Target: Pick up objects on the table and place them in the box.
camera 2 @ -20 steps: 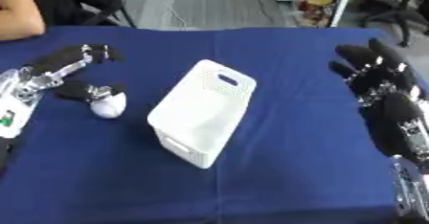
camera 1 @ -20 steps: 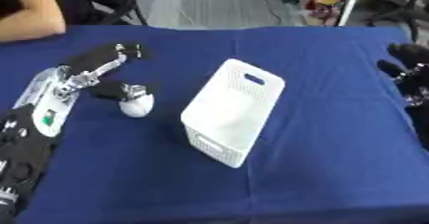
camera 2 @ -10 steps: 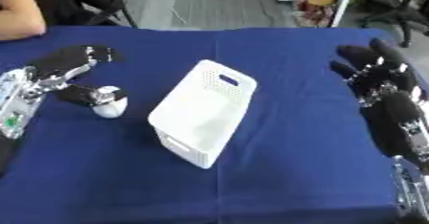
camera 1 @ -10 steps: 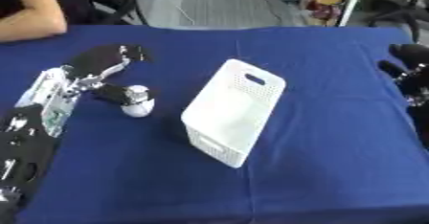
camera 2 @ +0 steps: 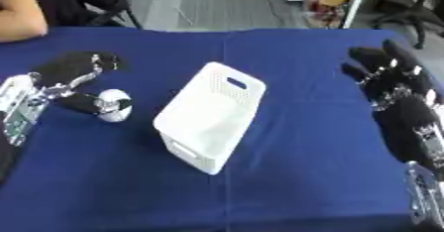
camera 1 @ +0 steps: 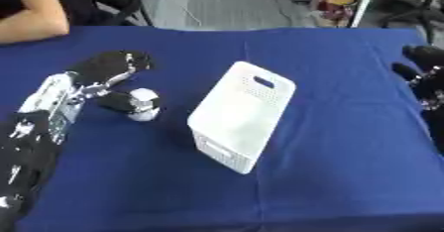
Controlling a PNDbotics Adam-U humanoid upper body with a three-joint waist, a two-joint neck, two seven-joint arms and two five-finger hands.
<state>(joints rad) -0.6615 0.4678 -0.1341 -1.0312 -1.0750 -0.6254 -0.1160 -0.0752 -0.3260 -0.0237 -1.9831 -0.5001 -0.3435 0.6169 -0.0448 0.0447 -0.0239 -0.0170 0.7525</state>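
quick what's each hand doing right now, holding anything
Left hand: thumb touching the small white object on the table; whether it grips it cannot be told.
Right hand: open, holding nothing.

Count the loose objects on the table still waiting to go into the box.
1. A small white rounded object lies on the blue table, left of the white box, against the thumb of the left hand. The box interior is partly hidden, so something could sit inside.
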